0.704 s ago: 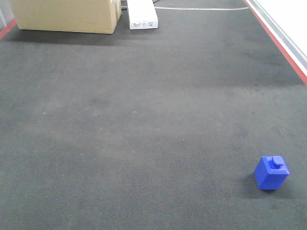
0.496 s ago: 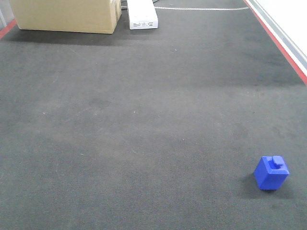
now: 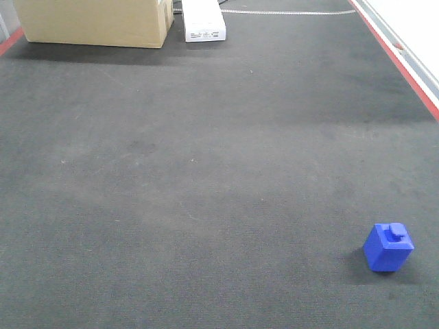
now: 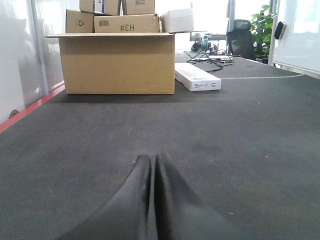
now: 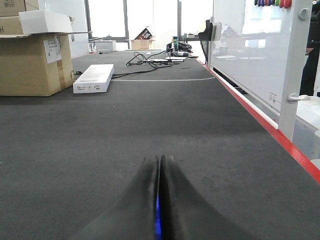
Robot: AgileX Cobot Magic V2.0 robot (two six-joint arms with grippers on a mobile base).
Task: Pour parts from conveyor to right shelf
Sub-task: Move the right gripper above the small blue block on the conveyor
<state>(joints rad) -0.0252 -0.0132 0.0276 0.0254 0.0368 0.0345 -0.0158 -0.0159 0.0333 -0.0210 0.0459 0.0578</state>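
One part, a small bright-blue cube (image 3: 388,248) with a stud on top, sits alone on the dark-grey conveyor (image 3: 206,171) at the near right of the front view. No gripper shows in that view. In the left wrist view, my left gripper (image 4: 152,159) is shut with nothing in it, well above the belt (image 4: 240,140). My right gripper (image 5: 160,159) is shut too. A thin blue sliver (image 5: 158,220) shows through the slit between its fingers, lying beyond them. The right shelf is out of view.
A large cardboard box (image 3: 96,20) and a flat white box (image 3: 203,20) stand at the belt's far end. The red edge strip (image 3: 405,68) runs along the right side. Beyond that edge in the right wrist view stands a whiteboard panel (image 5: 250,45) on a white post (image 5: 292,75).
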